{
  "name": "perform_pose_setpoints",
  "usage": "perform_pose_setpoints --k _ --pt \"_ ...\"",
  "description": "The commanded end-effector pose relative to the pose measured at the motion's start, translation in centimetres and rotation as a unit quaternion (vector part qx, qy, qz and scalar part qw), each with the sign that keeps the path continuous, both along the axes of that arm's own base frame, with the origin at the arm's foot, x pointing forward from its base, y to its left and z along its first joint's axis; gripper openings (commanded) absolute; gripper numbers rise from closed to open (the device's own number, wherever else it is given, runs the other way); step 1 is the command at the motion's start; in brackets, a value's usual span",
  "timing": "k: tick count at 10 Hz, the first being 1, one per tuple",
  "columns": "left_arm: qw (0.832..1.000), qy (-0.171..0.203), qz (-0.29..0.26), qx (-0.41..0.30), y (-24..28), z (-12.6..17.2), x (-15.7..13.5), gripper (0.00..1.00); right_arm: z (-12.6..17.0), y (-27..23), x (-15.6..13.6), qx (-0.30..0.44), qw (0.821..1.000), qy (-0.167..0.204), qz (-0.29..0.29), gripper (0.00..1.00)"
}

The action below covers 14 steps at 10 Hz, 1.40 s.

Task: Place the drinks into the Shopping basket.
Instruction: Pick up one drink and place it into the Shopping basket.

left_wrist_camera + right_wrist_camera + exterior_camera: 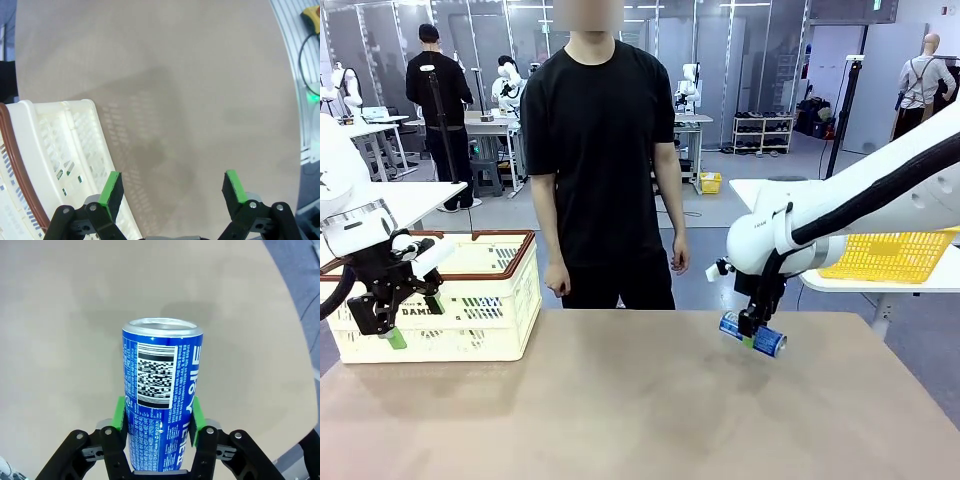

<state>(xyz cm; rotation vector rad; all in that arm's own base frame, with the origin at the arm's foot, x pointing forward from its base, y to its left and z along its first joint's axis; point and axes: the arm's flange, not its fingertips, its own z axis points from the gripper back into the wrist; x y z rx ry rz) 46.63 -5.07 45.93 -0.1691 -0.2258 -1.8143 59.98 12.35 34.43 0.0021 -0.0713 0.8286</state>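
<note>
Right gripper (753,328) clamps the blue can (754,335) just above the table (640,400) at right of frame, while the left gripper (382,322) hangs wide open against the basket (490,300) at far left.

White arms (880,195), black cable, green-padded fingers (111,187)

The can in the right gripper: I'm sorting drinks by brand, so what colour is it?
Blue can with white lettering and a silver end, clearest in the right wrist view.
</note>
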Motion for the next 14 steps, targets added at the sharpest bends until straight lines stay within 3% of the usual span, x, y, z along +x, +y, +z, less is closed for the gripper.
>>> perform_pose_setpoints --k 1,3,5,8,11,14 --pt "1.000 -0.002 0.001 0.000 0.1 0.1 -0.1 1.00 3.8 2.1 -2.4 -0.018 0.999 -0.005 -0.030 0.02" --pt "1.000 -0.002 0.001 0.000 0.1 0.1 -0.1 1.00 6.2 4.9 -4.1 -0.025 0.999 -0.023 0.000 0.02" --pt "1.000 -0.002 0.001 0.000 0.1 0.1 -0.1 1.00 6.7 7.2 -4.7 -0.024 0.999 -0.019 0.011 0.02" --pt "1.000 -0.002 0.001 0.000 0.1 0.1 -0.1 1.00 5.0 12.3 -5.0 -0.041 0.998 -0.021 0.033 0.02" --pt "1.000 -0.002 0.001 0.000 0.1 0.1 -0.1 1.00 2.4 17.0 -6.2 -0.054 0.993 -0.013 0.105 0.02" --pt "1.000 -0.002 0.001 0.000 0.1 0.1 -0.1 1.00 0.4 21.0 -6.9 -0.061 0.992 -0.003 0.107 0.02"
